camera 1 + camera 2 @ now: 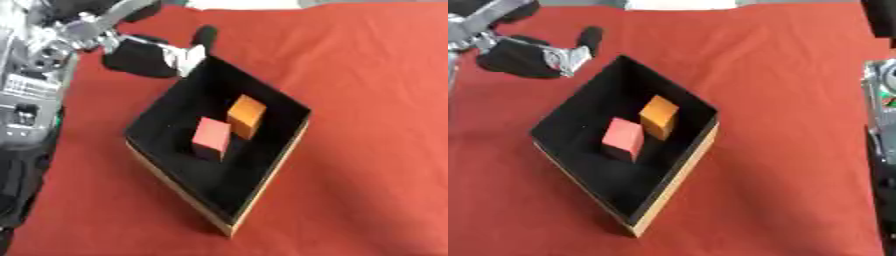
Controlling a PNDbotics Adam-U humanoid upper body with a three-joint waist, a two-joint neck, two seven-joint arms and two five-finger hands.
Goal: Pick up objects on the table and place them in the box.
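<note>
Cubes lay already inside the box (262, 172): a red cube (212, 137) and an orange cube (247, 116) sat touching or nearly so on its black floor, the orange one the nearer to the left hand (144, 57); both lay below and to the right of that hand as the head camera saw it, down past the box's far corner; neither showed a long axis, so no approach angle was favoured.

The left hand hovered just outside that far corner, near the rim and perhaps touching it, though contact could not be told; its dark fingers looked relaxed rather than curled, and nothing showed between them, so I judged it empty and spread; a pale part of the hand pointed toward the box wall.

The right hand showed only in part, in one view; a grey and black part of it stood at the right edge, well apart from the box; the left hand was therefore the nearer to everything in view.

No loose object could be seen on the red cloth (367, 90); the task looked close to finished, or the remaining things lay out of view.

For any move away from the box, open cloth lay beyond and to the right of the hand; the box's rim and the robot's own grey body (31, 85) just to its left were the edges to mind.
</note>
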